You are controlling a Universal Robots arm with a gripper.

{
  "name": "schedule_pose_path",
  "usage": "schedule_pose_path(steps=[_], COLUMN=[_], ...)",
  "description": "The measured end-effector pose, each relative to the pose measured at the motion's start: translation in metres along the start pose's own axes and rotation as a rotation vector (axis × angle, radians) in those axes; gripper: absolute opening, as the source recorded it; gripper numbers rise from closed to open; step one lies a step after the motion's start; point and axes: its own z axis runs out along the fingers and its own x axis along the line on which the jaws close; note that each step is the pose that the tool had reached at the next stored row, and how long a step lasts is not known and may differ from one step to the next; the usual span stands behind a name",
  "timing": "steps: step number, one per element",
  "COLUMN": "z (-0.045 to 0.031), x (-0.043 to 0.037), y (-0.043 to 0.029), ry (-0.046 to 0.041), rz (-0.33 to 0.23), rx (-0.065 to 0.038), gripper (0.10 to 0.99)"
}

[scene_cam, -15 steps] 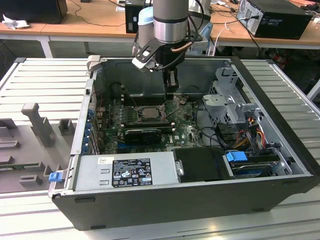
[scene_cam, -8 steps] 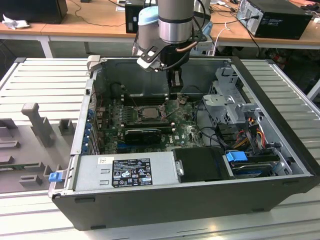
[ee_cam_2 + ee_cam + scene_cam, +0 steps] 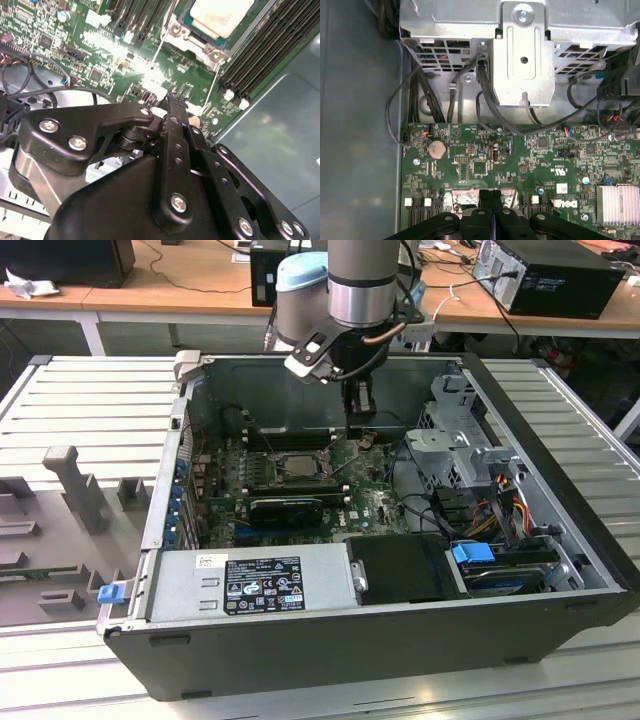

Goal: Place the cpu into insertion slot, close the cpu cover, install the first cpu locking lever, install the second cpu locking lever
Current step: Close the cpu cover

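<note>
While the jaws stand closed, the cpu (image 3: 220, 15) lies flat, face-up.

Exterior view: bright, even overhead room light; I note the computer case (image 3: 350, 650) interior is dimmer. Second wrist view: hard glare washes out a patch of circuit board (image 3: 195, 82) just beyond my hand (image 3: 172, 100). First wrist view: flat light, deep shadow among the cables (image 3: 427, 100).

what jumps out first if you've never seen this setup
The open computer case on the slatted table, with the robot arm reaching down into it. The claw, shut, hangs over the green board to the exterior view's right of the slot. In the second wrist view, the pale cpu lies in that slot.
</note>
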Motion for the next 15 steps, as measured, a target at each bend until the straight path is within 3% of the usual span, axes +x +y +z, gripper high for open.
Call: schedule_pose_path(steps=[3, 6, 10, 15], z=[0.0006, 0.0014, 0.0089, 0.0157], x=[0.0, 0.0, 0.0003, 0.0005], y=[0.006, 0.0073, 0.0135, 0.0295], ry=[0.0, 0.0, -0.0001, -0.0002], rz=[0.0, 0.0, 0.0, 0.0], rx=[0.0, 0.0, 0.0, 0.002], gripper=[0.106, 0.106, 0.106, 0.106])
